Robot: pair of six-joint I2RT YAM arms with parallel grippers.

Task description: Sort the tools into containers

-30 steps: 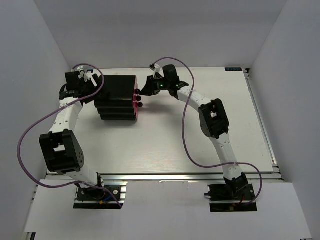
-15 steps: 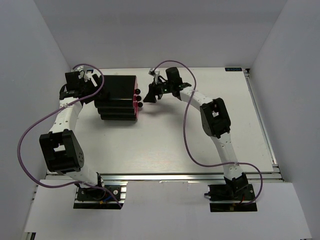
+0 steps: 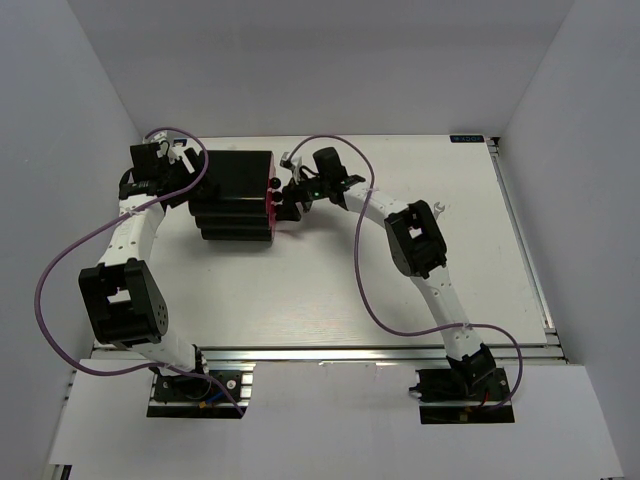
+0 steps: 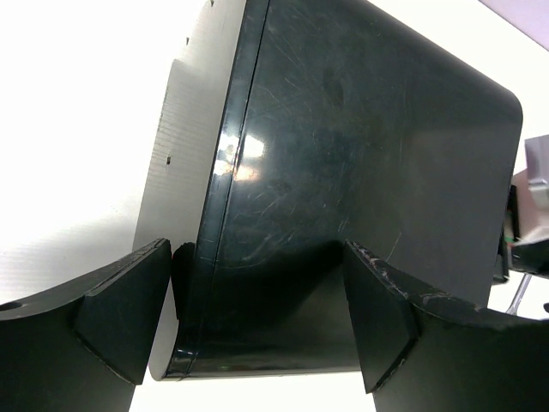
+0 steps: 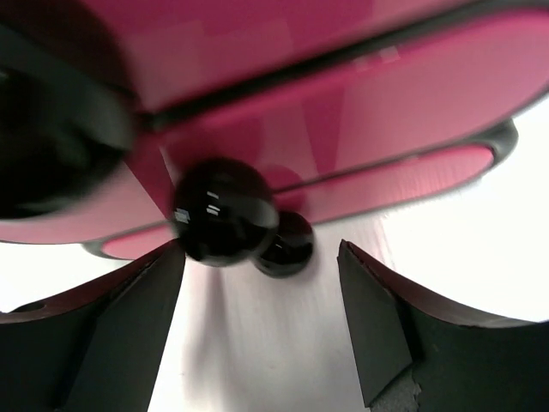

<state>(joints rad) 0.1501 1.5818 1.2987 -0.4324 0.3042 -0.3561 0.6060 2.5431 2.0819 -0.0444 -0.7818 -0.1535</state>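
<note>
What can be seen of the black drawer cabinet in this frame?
The cabinet is a small, glossy, scuffed black plastic box with rounded corners, standing on the far-left part of the table. Its magenta drawers with round black knobs face right. The left gripper straddles its rear end, contact unclear; the open right gripper brackets a knob.

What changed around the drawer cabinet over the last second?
The right gripper swung left, closing in on the pink drawer fronts. Its open fingers now flank a black knob, with nothing gripped yet. The left gripper stays at the back of the cabinet, which has not shifted.
</note>
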